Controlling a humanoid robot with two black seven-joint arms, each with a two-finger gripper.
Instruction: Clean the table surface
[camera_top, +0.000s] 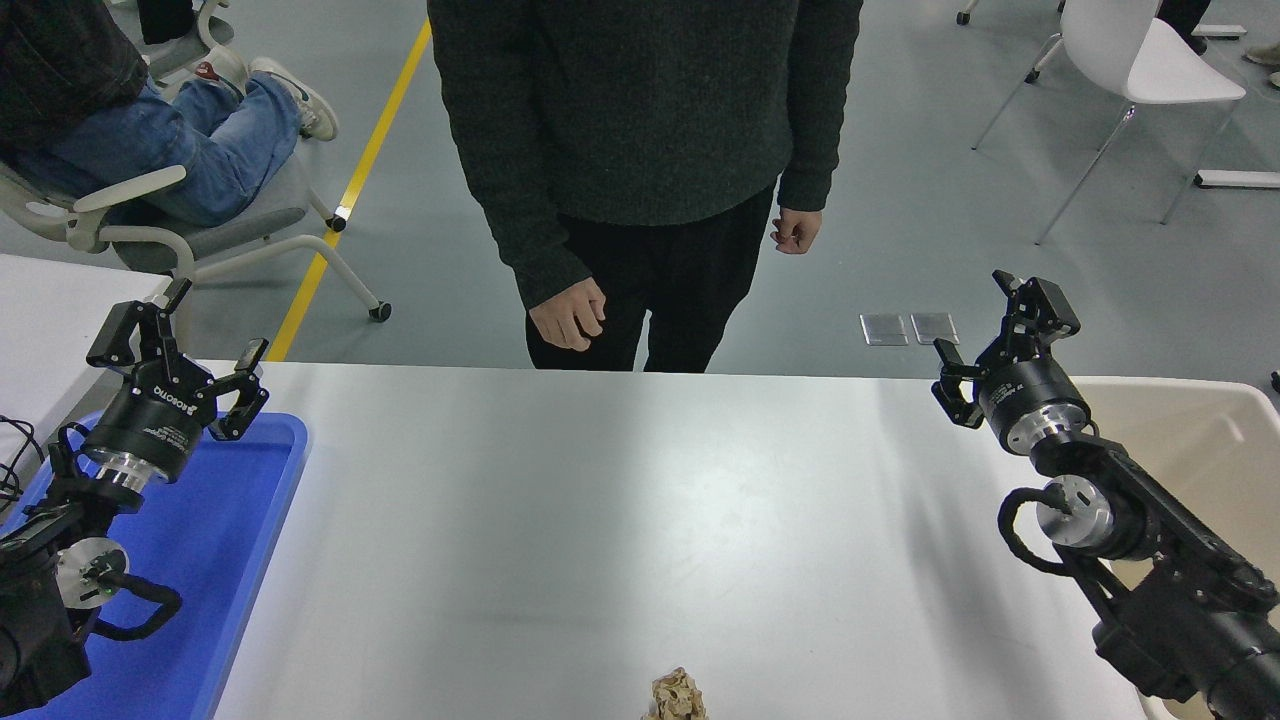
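Right at the near edge of the table surface (620, 520), about the middle of its width, sits a small crumpled wad of brownish paper (678, 696), partly cut off by the bottom of the view. It is the only litter I can see on the white top, which fills the whole middle of the scene.

The left gripper (185, 340) hangs parked over the blue tray (250, 500) at the left edge, its fingers spread wide and holding nothing. The right gripper (1000, 335) is raised above the table's far right corner, claw open and empty, well apart from the wad.

To my eye the step in hand is fetching that wad. The right arm would do well to swing back toward the near edge, come down from straight above, and close on the paper's bulk rather than on a loose fold, since crumpled paper gives and can slip.

The beige bin (1200, 430) beside the table's right edge shows nothing inside in the part the arm leaves visible. The tray's visible blue floor looks bare too.

Beyond the far edge a person in a dark sweater (640, 110) stands, hands hanging loose.
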